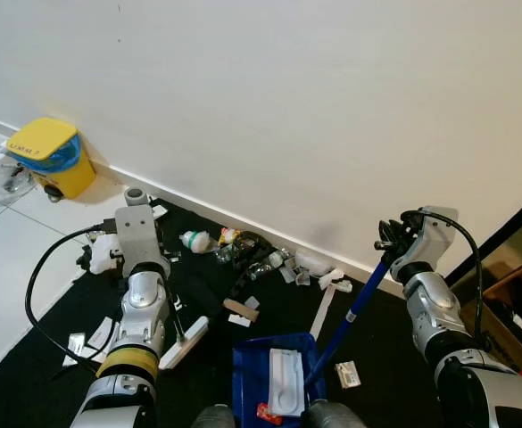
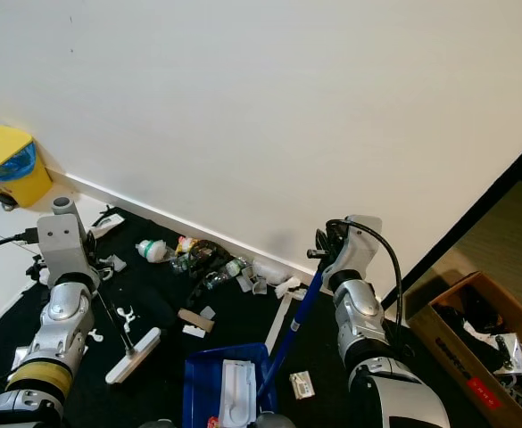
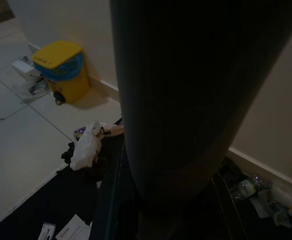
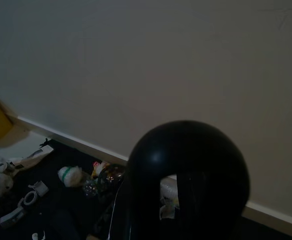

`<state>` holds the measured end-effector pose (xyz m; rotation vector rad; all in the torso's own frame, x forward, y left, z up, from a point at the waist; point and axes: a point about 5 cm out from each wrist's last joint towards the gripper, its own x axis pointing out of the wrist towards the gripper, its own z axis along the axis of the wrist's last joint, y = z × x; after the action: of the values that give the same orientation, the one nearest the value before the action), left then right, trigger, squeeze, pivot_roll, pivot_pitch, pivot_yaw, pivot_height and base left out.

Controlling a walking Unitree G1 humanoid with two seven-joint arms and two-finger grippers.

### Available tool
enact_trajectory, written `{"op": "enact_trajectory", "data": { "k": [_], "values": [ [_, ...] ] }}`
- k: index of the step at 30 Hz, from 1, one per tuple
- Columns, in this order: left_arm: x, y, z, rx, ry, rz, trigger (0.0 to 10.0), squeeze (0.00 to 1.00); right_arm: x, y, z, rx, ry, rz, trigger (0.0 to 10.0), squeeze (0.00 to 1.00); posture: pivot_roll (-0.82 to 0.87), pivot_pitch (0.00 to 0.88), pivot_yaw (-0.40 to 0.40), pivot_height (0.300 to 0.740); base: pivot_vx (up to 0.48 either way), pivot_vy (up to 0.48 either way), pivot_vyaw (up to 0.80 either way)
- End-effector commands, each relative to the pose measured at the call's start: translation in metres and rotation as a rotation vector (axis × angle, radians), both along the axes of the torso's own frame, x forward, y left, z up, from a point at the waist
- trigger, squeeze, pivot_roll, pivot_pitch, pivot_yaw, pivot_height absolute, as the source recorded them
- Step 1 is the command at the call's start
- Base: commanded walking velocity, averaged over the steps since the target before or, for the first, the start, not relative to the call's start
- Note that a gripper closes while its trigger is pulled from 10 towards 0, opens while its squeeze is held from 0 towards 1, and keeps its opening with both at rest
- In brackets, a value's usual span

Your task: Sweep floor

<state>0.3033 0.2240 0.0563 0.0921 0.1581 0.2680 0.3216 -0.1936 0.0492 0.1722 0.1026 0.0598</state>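
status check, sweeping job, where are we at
Right gripper shut on blue dustpan handle. Left gripper holds grey broom pole, head on black mat. Dustpan part loaded; litter pile remains by wall.

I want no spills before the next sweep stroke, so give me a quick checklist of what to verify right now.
1. Right gripper on the dustpan's blue handle: ok, it is at the handle's top.
2. Blue dustpan on the black mat: ok, it already holds white litter.
3. Left gripper on the broom: cannot tell; the fingers are hidden behind the arm.
4. Litter left to sweep: not ok, bottles and scraps lie along the wall.
5. Yellow bin clear of the stroke: ok, it stands off the mat by the wall.
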Motion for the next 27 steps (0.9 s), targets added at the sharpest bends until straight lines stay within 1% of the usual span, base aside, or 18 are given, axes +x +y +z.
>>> {"op": "enact_trajectory", "data": {
  "k": [1, 5, 9, 18, 25, 27],
  "values": [
    [0.003, -0.002, 0.002, 0.034, 0.009, -0.035, 10.0, 0.00, -0.001, -0.002, -0.001, 0.006, 0.001, -0.013, 10.0, 0.00, 0.07, 0.033, -0.039, 0.740, 0.000, 0.000, 0.00],
    [0.006, -0.001, 0.004, 0.036, 0.005, -0.047, 10.0, 0.00, -0.004, -0.002, -0.005, 0.045, 0.013, -0.058, 10.0, 0.00, 0.07, 0.034, -0.032, 0.740, 0.000, 0.000, 0.00],
    [0.008, 0.000, 0.006, 0.042, 0.005, -0.055, 10.0, 0.00, -0.008, -0.002, -0.010, 0.047, 0.021, -0.060, 10.0, 0.00, 0.07, 0.036, -0.026, 0.740, 0.000, 0.000, 0.00],
    [0.008, 0.001, 0.007, 0.048, 0.008, -0.064, 10.0, 0.00, -0.009, -0.003, -0.011, 0.052, 0.024, -0.074, 10.0, 0.00, 0.07, 0.031, -0.011, 0.740, 0.000, 0.000, 0.00],
    [0.017, -0.004, 0.014, 0.077, 0.005, -0.117, 10.0, 0.00, -0.009, -0.002, -0.011, 0.073, 0.021, -0.099, 10.0, 0.00, 0.08, 0.033, 0.002, 0.740, 0.000, 0.000, 0.00],
    [0.018, -0.004, 0.014, 0.078, 0.005, -0.119, 10.0, 0.00, -0.010, -0.001, -0.011, 0.074, 0.021, -0.099, 10.0, 0.00, 0.08, 0.033, 0.002, 0.740, 0.000, 0.000, 0.00]
  ]
}}
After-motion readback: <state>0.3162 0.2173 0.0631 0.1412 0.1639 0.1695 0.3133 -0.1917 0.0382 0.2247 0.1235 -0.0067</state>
